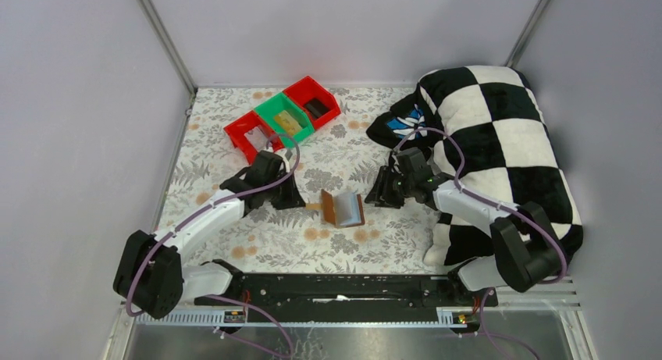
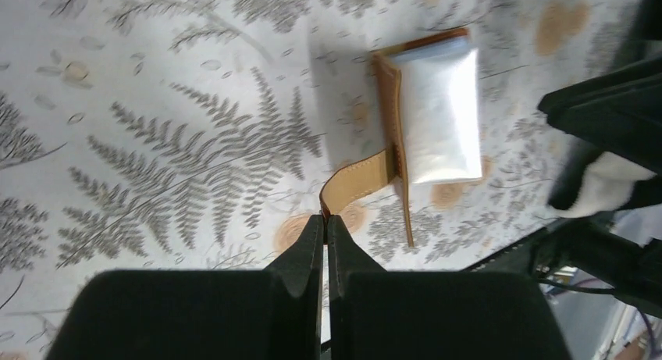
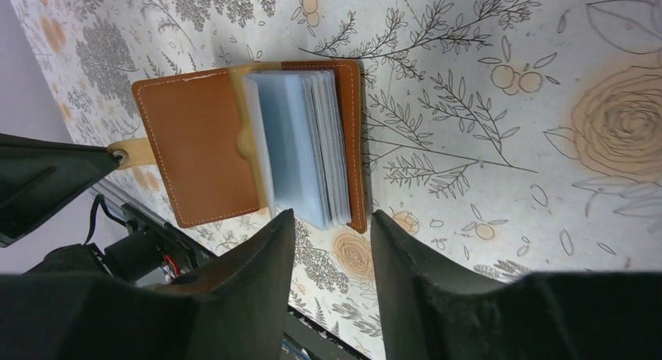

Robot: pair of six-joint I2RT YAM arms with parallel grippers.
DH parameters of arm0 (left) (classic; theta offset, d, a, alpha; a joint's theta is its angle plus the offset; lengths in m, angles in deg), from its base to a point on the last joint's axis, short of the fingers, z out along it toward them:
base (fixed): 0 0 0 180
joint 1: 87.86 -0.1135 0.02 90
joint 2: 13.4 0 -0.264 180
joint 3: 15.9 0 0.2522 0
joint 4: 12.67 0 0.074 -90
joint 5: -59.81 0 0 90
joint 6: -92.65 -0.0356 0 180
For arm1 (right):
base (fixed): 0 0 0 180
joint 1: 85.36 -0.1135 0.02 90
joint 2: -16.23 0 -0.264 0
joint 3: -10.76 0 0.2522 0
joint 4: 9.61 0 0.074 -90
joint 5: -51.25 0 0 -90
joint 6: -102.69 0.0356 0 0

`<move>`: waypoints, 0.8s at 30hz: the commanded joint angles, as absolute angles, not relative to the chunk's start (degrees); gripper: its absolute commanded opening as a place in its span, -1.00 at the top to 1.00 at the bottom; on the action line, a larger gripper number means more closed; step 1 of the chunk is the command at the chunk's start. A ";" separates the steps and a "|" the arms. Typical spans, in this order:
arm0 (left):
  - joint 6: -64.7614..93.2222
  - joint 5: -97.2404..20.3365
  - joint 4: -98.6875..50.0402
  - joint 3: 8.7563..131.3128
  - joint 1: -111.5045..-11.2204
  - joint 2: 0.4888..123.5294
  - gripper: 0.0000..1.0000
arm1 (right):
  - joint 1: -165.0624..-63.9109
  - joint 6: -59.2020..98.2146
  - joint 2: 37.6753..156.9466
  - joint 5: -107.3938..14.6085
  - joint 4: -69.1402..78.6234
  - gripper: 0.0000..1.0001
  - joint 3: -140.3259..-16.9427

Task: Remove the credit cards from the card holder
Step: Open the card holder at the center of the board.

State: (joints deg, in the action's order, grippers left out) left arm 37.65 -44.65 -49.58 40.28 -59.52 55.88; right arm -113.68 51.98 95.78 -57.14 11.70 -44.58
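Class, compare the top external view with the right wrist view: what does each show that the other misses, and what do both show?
Only the top view: the red and green bins and the checkered cushion. Only the right wrist view: the separate edges of the pale cards. Both: the brown card holder lying open on the flowered cloth, its strap pinched by the left gripper.

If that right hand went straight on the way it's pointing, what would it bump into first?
Probably the card holder. The right hand, open, aims at the near edge of its fanned pale card stack, just ahead. Depth is unclear, so it might pass above.
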 commanded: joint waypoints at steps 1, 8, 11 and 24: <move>37.27 -39.22 -51.56 38.74 -59.82 55.30 1.00 | -114.67 54.76 99.89 -61.89 4.81 0.10 -43.91; 37.02 -30.51 -55.09 38.57 -59.92 58.45 1.00 | -116.73 55.81 104.77 -62.78 1.08 0.40 -44.78; 37.32 -28.24 -54.94 38.51 -59.91 60.48 1.00 | -116.70 56.31 106.46 -63.45 -0.16 0.50 -44.45; 36.25 -29.93 -53.20 38.31 -59.93 62.92 1.00 | -119.73 55.45 111.40 -65.53 -1.48 0.74 -46.30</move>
State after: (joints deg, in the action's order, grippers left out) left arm 37.22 -30.81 -54.17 38.55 -59.74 62.54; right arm -118.51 55.80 110.38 -64.07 0.38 -44.32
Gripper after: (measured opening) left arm 0.015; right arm 0.139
